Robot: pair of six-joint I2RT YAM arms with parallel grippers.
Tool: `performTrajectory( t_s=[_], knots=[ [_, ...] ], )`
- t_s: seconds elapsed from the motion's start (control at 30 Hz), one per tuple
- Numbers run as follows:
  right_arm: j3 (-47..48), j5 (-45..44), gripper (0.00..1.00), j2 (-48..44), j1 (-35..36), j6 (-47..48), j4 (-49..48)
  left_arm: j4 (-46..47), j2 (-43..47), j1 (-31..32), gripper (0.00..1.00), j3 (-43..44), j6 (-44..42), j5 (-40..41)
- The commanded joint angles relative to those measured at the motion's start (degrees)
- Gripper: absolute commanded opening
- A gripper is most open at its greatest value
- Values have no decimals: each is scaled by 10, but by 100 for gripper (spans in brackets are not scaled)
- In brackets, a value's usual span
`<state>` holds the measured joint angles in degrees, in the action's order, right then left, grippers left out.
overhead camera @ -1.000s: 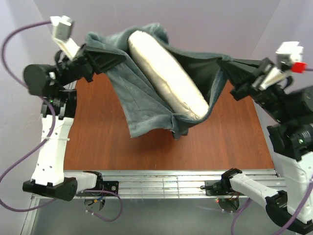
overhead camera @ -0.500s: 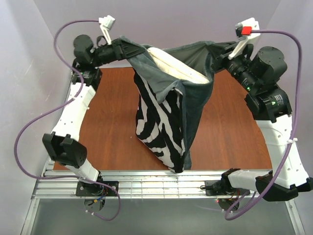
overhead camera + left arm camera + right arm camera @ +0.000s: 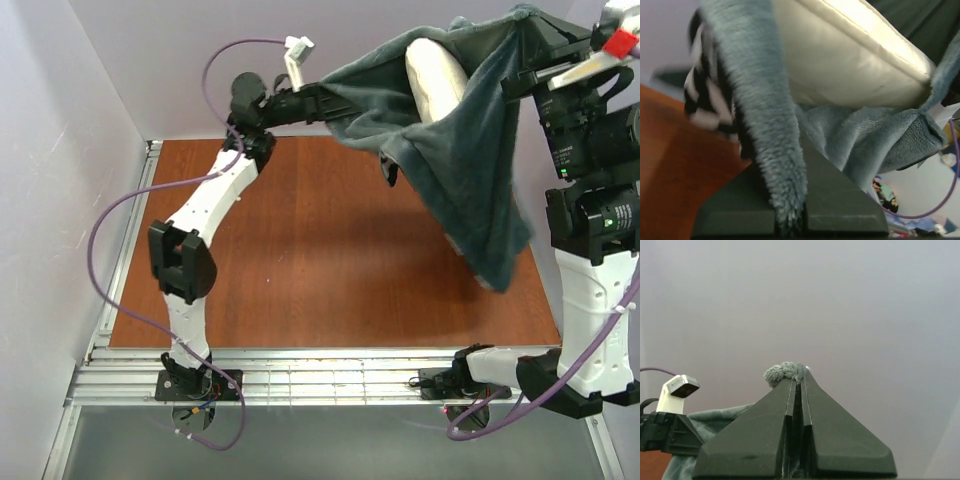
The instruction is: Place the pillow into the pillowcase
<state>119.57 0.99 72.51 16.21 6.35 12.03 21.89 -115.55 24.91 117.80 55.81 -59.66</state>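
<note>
The grey-teal pillowcase hangs in the air at the far right, stretched between both grippers. The cream pillow sticks out of its open top, most of it inside. My left gripper is shut on the pillowcase's left rim. My right gripper is shut on its right rim, high up. In the left wrist view the gripper pinches a grey fold, with the pillow just beyond and zebra stripes at the left. In the right wrist view the gripper clamps a fabric tuft.
The brown table top lies below, with a metal rail along its near edge. Purple-grey walls close in on the left, back and right. The pillowcase's lower tip dangles above the table's right side.
Both arms have swung the pillowcase up and to the far right. It has turned from its zebra face to its grey face, and the pillow sits higher in the opening.
</note>
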Motion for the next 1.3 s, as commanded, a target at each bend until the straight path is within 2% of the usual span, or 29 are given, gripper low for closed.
performTrajectory(
  t_s=[0.0, 0.03, 0.07, 0.1, 0.13, 0.2, 0.23, 0.27, 0.33, 0.37, 0.4, 0.5, 0.67, 0.77, 0.87, 0.97, 1.03, 1.13, 1.23, 1.27],
  knots=[
    [-80, 101, 1, -21, 0, -48, -164, 80, 90, -85, 0, -163, 81, -33],
    [-138, 121, 1, -10, -1, -76, -154, 22, 104, -119, 0, -246, 63, -30],
    [-164, 145, 1, -4, 0, -81, -128, -32, 119, -136, 0, -278, 30, -26],
    [-200, 165, 1, 3, 7, -93, -121, -98, 131, -150, 0, -295, -82, -19],
    [-256, 179, 1, 22, 8, -104, -103, -241, 130, -177, 0, -303, -142, -10],
    [-317, 210, 1, 42, 20, -93, -65, -348, 114, -197, 0, -335, -253, 17],
    [-340, 222, 1, 54, 23, -91, -48, -401, 103, -211, 0, -344, -344, 39],
    [-381, 232, 1, 82, 29, -81, -34, -499, 91, -215, 0, -351, -379, 59],
    [-415, 248, 1, 112, 51, -76, 1, -565, 65, -220, 3, -389, -465, 104],
    [-436, 257, 1, 128, 57, -86, -3, -586, 66, -223, 3, -409, -479, 121],
    [-491, 277, 1, 127, 67, -88, -17, -583, 72, -226, 4, -466, -490, 132],
    [-544, 283, 1, 106, 109, -75, -23, -576, 123, -237, 7, -538, -523, 164],
    [-573, 325, 1, 53, 152, -82, -19, -563, 266, -289, 13, -600, -522, 203],
    [-553, 345, 1, 41, 182, -89, -29, -547, 321, -320, 16, -594, -512, 209],
    [-504, 349, 1, 58, 190, -118, -41, -548, 321, -346, 17, -552, -503, 209],
    [-464, 355, 1, 93, 206, -130, -39, -550, 315, -348, 23, -522, -500, 269],
    [-453, 362, 2, 123, 226, -129, -40, -541, 315, -348, 36, -520, -511, 238],
    [-461, 355, 3, 151, 247, -124, -39, -531, 319, -324, 44, -532, -495, 212],
    [-468, 286, 11, 181, 256, -93, -10, -499, 323, -318, 44, -564, -469, 205],
    [-466, 265, 25, 188, 259, -87, -6, -496, 322, -318, 44, -564, -469, 198]
  ],
)
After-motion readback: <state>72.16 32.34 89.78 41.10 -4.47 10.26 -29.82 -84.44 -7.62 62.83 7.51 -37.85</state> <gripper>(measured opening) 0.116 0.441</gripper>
